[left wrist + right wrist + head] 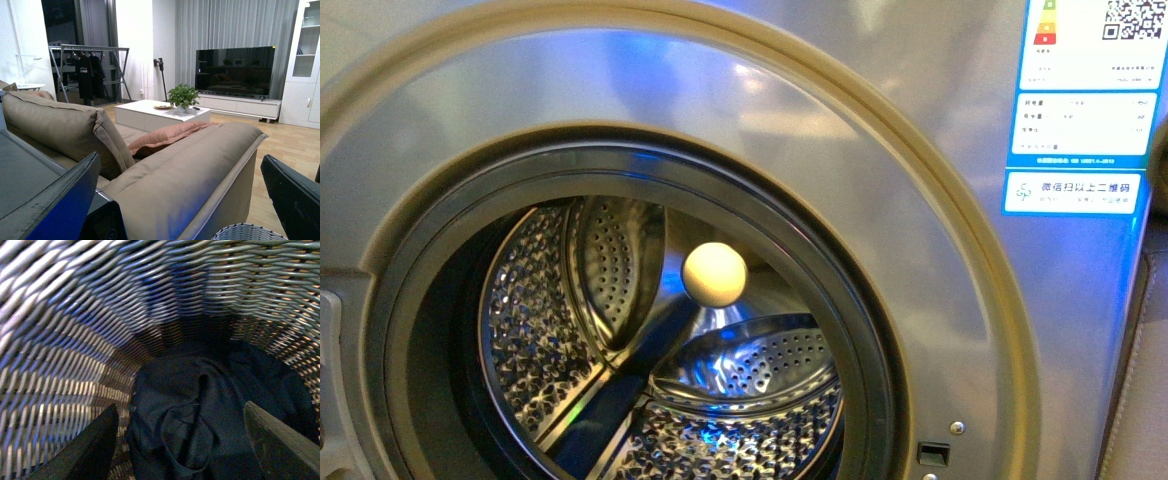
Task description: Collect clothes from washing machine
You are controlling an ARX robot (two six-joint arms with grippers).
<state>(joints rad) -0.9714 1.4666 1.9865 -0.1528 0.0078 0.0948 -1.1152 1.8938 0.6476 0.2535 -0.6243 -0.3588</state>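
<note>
The grey-silver washing machine (920, 200) fills the front view with its door opening uncovered. Its perforated steel drum (620, 350) holds no cloth that I can see; a pale round spot (714, 274) shows at the back. Neither arm shows there. In the right wrist view my right gripper (182, 450) is open inside the white woven basket (75, 340), its fingers apart above the dark navy clothes (210, 410) crumpled on the basket's bottom, not touching them. In the left wrist view my left gripper (185, 205) is open and empty, facing the room.
A beige sofa (180, 170) with an orange cushion (167, 136) lies close before the left gripper. The basket's rim (247, 232) shows below it. Further off stand a white coffee table (160, 112), a television (235, 70) and a clothes rack (87, 67). Blue-white stickers (1085, 110) mark the machine's front.
</note>
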